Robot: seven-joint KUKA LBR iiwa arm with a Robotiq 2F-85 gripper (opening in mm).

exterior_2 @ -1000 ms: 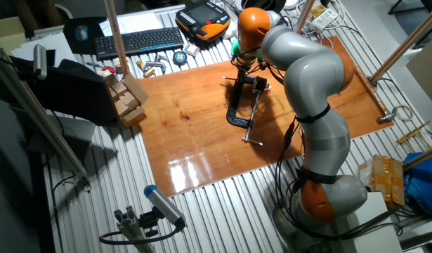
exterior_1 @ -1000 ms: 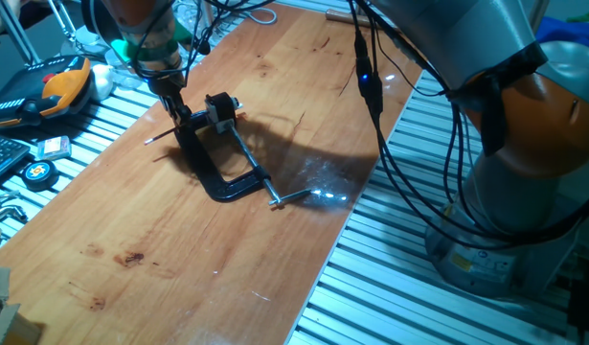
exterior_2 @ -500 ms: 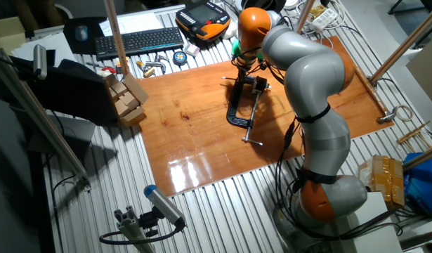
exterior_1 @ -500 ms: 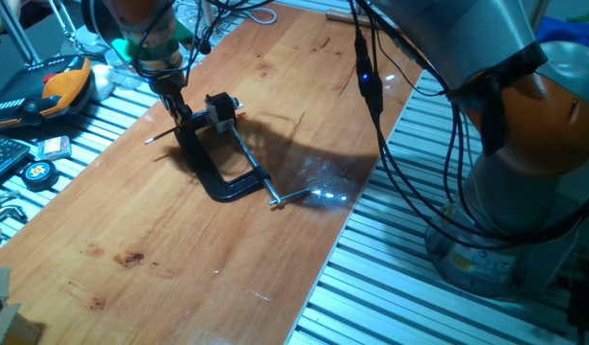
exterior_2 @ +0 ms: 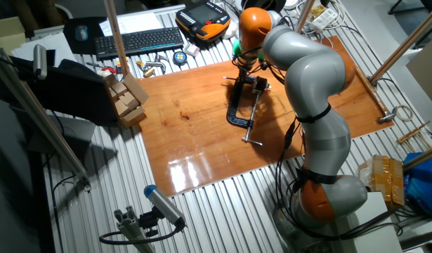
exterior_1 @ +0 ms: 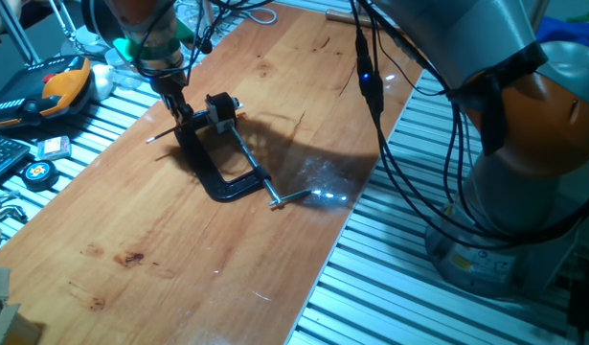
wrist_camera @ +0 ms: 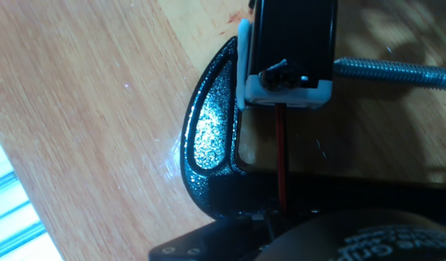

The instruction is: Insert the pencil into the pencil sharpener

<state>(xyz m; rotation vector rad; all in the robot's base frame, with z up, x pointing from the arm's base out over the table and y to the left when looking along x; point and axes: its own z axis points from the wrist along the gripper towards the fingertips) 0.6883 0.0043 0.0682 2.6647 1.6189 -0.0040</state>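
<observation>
The pencil (wrist_camera: 281,156) is a thin red stick running from my hand up to the underside of the pencil sharpener (wrist_camera: 288,51), a small dark block in a pale frame. Its upper end touches the sharpener's opening; I cannot tell how deep it sits. The sharpener (exterior_1: 220,109) is held in the jaw of a black C-clamp (exterior_1: 215,172) near the middle of the board's far edge. My gripper (exterior_1: 177,105) stands just left of the sharpener, shut on the pencil (exterior_1: 160,135), whose free end sticks out to the left. From the other side the gripper (exterior_2: 241,74) hangs over the clamp (exterior_2: 237,109).
The clamp's steel screw rod (wrist_camera: 393,71) points away from the sharpener, ending in a handle (exterior_1: 292,198). Keyboard (exterior_2: 135,41), an orange-black pendant (exterior_1: 55,86), tape measure (exterior_1: 37,172) and small tools lie beside the wooden board (exterior_1: 227,259). Cardboard boxes (exterior_2: 128,98) stand at its corner.
</observation>
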